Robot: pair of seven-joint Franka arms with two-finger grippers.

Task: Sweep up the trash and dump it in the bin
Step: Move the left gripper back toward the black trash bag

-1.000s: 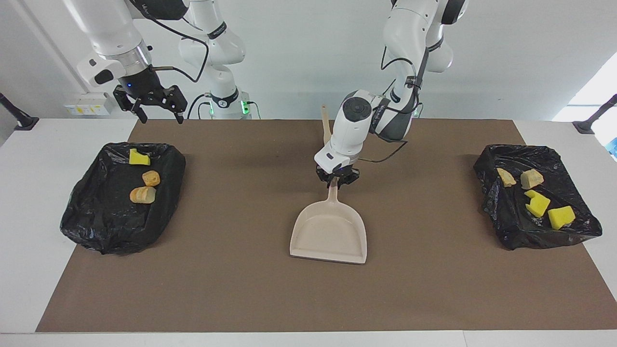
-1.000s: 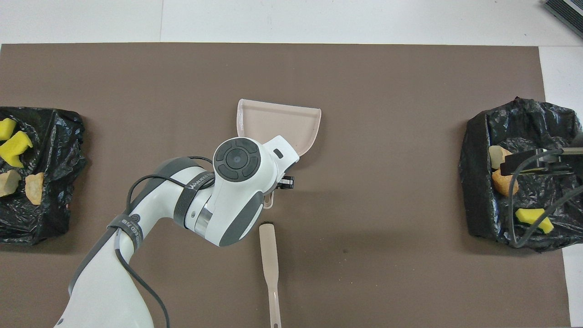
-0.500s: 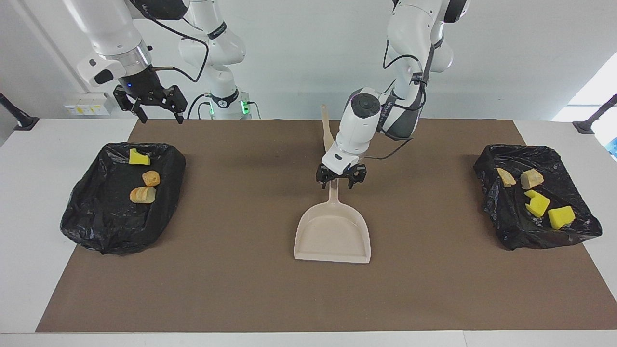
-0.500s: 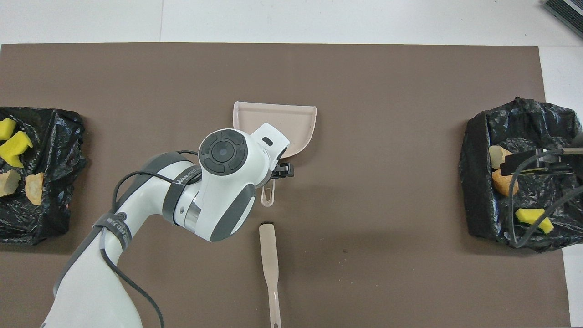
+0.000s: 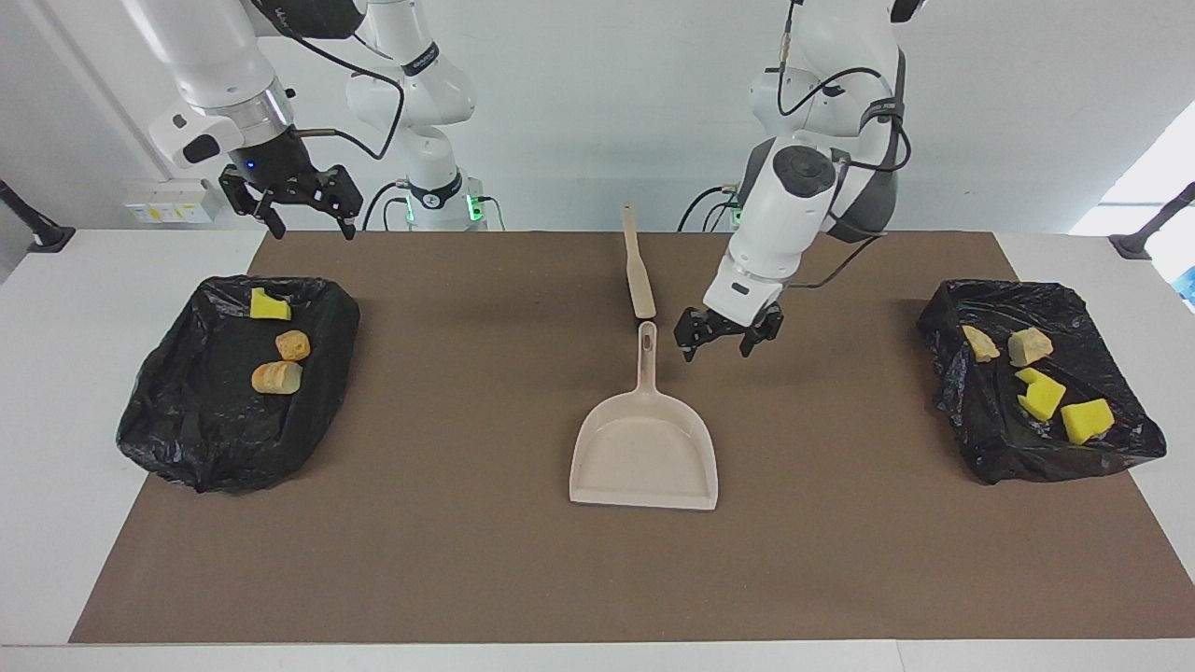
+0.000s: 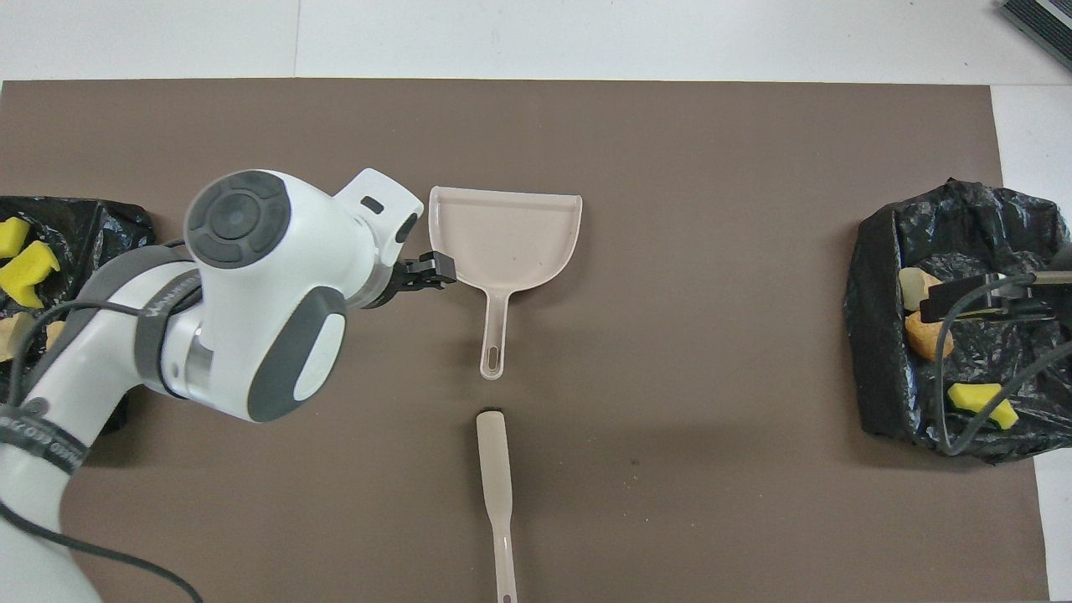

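White walls back a white desk [image 5: 56,392] covered by a wide brown mat [image 5: 467,560], with two white robot arms standing along its robot end. Left tool [image 5: 729,337] hangs raised over the bare mat, just beside the dustpan's handle and apart from it, its two black fingers spread and gripping nothing. Beside it, the beige dustpan [image 5: 644,453] lies flat at the middle of the mat, pan empty, handle pointing toward the robots. Nearer the robots, in line with that handle and just clear of it, lies the beige brush [image 5: 638,266], untouched. Right tool [image 5: 297,203] waits raised over the robot-side edge of the bin at its own end, fingers spread and empty. Two bins lined with black bags sit at the desk's ends. One bin [image 5: 168,429], toward the right arm's end, holds three pieces of trash [image 5: 277,377]: a yellow sponge chunk and two bread pieces. Another bin [image 5: 990,448], toward the left arm's end, holds four more pieces [image 5: 1086,420], sponge and bread. No loose trash shows on the mat, so the dumping looks done and the tools set down; what remains, I judge, is only for the left arm to draw clear.
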